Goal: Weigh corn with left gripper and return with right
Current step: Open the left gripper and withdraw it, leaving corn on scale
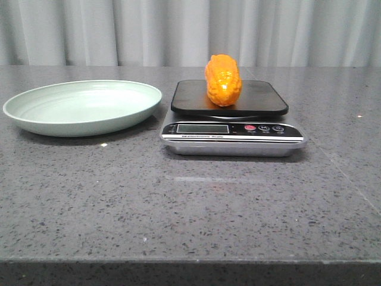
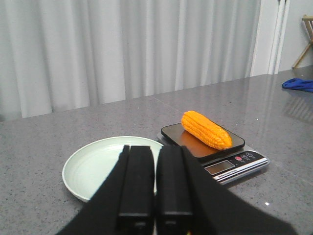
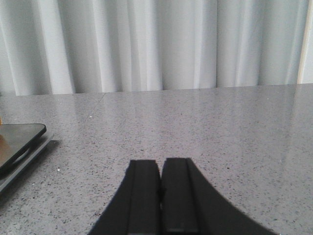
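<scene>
One corn lies on the black platform of the scale, held by nothing. The left gripper hangs well short of it with its fingers pressed together and empty; beyond its tips sits a pale green plate, and the scale stands just beside the plate. The right gripper is likewise closed and empty over bare gray table, with only the scale's edge off to one side.
</scene>
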`<state>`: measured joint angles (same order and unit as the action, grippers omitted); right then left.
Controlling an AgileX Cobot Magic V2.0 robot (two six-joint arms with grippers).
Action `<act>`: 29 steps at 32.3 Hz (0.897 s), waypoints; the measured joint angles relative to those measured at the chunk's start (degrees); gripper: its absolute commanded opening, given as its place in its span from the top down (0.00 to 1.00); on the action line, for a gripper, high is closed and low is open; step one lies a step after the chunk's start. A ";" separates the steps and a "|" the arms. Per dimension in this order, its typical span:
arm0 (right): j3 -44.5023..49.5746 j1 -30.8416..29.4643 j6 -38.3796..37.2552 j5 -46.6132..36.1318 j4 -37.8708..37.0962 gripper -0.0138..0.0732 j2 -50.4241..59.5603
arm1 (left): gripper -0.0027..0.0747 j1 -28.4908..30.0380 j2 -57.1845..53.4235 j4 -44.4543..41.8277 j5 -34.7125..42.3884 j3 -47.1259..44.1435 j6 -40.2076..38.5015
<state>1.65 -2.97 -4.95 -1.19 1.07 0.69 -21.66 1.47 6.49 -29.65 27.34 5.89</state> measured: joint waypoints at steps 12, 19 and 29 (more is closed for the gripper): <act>0.00 0.00 0.00 0.00 0.00 0.68 0.00 | 0.79 0.00 0.29 0.36 8.00 -3.10 0.26; -0.77 0.00 0.00 -0.80 -0.36 0.68 0.00 | 0.79 0.00 0.29 0.40 8.40 -4.38 0.35; -23.48 0.00 0.00 9.18 -0.36 0.68 -17.37 | 0.79 0.00 0.29 0.40 8.60 -4.38 0.35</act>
<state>-21.83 -2.97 -4.95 7.99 0.71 -16.68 -21.66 1.76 6.90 -21.05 22.96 6.24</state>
